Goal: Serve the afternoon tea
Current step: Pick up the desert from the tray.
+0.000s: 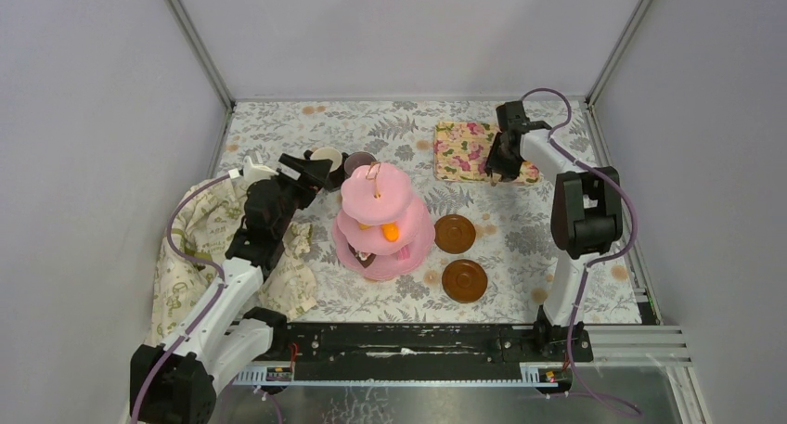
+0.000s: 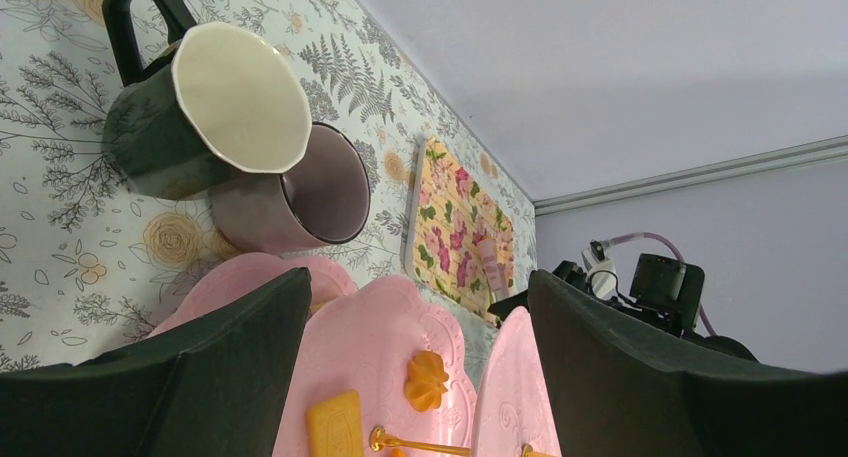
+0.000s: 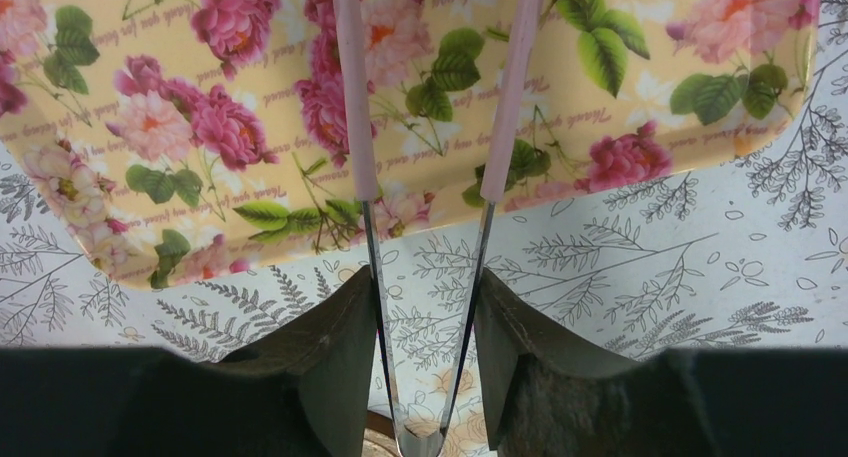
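The pink cake stand (image 1: 376, 195) sits mid-counter (image 1: 520, 248), with an orange sweet (image 1: 391, 229) on its middle tier and a dark sweet (image 1: 369, 258) on the bottom one. Just behind it to the left, two dark mugs stand touching: the cream-lined mug (image 2: 235, 97) and the second mug (image 2: 315, 197). The left fingers (image 2: 200, 377) are spread wide with nothing between them, hovering close to the mugs and pointing across them towards the stand. Two brown saucers (image 1: 455, 233) (image 1: 464, 280) lie just right of the stand, one nearer than the other. Behind it to the right is a floral tray (image 1: 459, 150). There the right fingers (image 3: 320, 367) are narrowed on the metal arms of pink-sleeved tongs (image 3: 352, 107), whose ends reach over the tray. A leaf-print cloth (image 1: 199, 229) lies well left of the stand.
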Controlling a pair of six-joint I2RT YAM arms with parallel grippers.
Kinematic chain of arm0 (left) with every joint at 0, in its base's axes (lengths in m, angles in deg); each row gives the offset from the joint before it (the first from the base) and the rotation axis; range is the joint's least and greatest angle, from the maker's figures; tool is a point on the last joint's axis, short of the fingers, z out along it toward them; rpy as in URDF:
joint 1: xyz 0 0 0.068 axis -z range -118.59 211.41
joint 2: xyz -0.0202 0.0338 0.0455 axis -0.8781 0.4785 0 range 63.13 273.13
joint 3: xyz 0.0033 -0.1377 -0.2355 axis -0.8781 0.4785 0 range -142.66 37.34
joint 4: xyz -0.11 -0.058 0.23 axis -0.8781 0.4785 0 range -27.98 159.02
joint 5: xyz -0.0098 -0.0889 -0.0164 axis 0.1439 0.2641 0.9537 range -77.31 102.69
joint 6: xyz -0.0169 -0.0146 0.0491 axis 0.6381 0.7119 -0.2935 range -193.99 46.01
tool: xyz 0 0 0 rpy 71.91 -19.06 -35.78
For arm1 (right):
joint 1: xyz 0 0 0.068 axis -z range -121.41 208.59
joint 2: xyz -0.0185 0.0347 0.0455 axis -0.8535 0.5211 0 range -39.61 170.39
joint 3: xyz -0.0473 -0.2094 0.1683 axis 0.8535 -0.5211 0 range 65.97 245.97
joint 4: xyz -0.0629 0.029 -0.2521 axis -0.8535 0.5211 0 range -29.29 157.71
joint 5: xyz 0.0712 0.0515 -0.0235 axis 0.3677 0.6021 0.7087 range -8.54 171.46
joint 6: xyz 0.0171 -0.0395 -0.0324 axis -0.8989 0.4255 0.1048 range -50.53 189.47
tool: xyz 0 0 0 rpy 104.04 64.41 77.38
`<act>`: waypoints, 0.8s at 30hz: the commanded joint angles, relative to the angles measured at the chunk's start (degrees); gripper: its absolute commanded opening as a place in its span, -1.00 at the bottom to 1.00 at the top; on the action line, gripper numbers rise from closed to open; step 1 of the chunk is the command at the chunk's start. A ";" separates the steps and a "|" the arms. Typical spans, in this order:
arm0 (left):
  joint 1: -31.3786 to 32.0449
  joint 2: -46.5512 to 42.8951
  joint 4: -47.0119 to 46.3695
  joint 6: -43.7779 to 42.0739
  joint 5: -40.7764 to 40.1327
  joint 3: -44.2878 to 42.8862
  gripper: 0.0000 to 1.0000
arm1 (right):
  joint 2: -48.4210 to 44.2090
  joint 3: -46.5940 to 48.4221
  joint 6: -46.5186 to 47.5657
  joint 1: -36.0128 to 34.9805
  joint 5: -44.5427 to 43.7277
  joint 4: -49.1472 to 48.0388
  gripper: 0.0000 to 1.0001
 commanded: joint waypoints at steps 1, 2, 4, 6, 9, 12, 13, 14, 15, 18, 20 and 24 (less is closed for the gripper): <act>-0.46 -0.10 -4.06 0.46 0.83 0.61 0.74 | 1.70 4.32 0.52 0.40 -0.97 2.02 -0.09; -0.61 -0.10 -4.03 0.45 0.89 0.69 0.74 | 2.05 4.79 0.59 0.53 -1.17 2.17 -0.08; -0.77 -0.09 -4.05 0.58 0.93 0.78 0.74 | 2.76 5.52 0.72 0.75 -1.37 2.34 -0.07; -0.90 -0.02 -4.25 0.71 0.96 0.96 0.73 | 3.56 6.38 0.85 1.07 -1.30 2.49 -0.06; -1.07 0.19 -4.37 0.77 1.14 1.14 0.74 | 4.74 8.01 0.95 1.51 -1.36 2.94 -0.07; -1.33 0.56 -4.64 0.80 1.33 1.20 0.74 | 6.16 9.31 1.31 1.96 -1.37 3.66 -0.07; -1.42 0.80 -4.79 0.87 1.44 1.35 0.74 | 6.66 10.77 1.45 1.99 -1.38 3.90 -0.07; -1.51 0.98 -4.91 0.96 1.53 1.48 0.74 | 7.07 11.33 1.58 1.98 -1.46 3.98 -0.07; -1.64 1.05 -5.08 0.98 1.62 1.47 0.74 | 7.52 11.70 1.77 1.98 -1.54 4.09 -0.07; -1.83 1.55 -5.34 1.07 1.79 1.38 0.74 | 8.84 12.94 2.19 1.98 -1.76 4.71 -0.08; -2.00 1.72 -5.53 1.15 1.86 1.39 0.74 | 9.54 13.59 2.46 1.98 -1.75 5.16 -0.09; -2.06 1.97 -5.99 1.40 2.13 1.44 0.74 | 10.18 14.23 2.68 2.03 -1.61 5.90 -0.13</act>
